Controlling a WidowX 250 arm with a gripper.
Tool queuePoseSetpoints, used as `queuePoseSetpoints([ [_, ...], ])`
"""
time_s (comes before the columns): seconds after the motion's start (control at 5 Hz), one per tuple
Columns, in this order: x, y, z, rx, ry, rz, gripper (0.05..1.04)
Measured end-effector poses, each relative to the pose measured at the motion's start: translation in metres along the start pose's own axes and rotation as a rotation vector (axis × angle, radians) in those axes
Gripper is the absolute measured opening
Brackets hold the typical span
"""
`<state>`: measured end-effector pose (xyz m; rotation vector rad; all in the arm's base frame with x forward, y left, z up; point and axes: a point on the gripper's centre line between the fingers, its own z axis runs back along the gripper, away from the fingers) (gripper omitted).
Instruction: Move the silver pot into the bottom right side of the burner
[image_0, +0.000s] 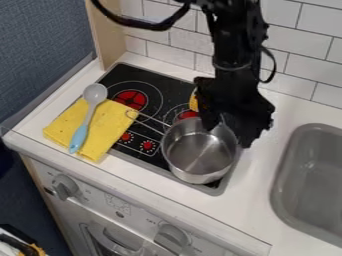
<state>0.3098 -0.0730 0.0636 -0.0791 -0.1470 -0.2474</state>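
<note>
While the black arm (234, 65) comes down from the top edge of the frame, its gripper (230, 131) hangs right of centre, over the upper right rim of the silver pot (198, 152). From where I'm standing I can't tell how far open it is, or whether it actually has hold of the pot. The pot sits upright just below the middle, over the lower right part of the black burner (177, 91), its thin wire handle (148, 119) pointing toward the upper left.

Left of centre, a yellow cloth (107, 131) covers part of the burner and the white counter (40, 116), with a spoon (87, 117) lying across it, grey bowl uppermost and pale blue handle toward the bottom. Something yellow (194, 102) peeks out beside the arm, mostly hidden. Over at the right edge there's a grey sink (281, 172).
</note>
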Motion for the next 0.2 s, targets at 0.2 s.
queuePoseSetpoints([
  [0.2,0.0001,0.0003,0.0024,-0.014,-0.002,0.000,1.009],
])
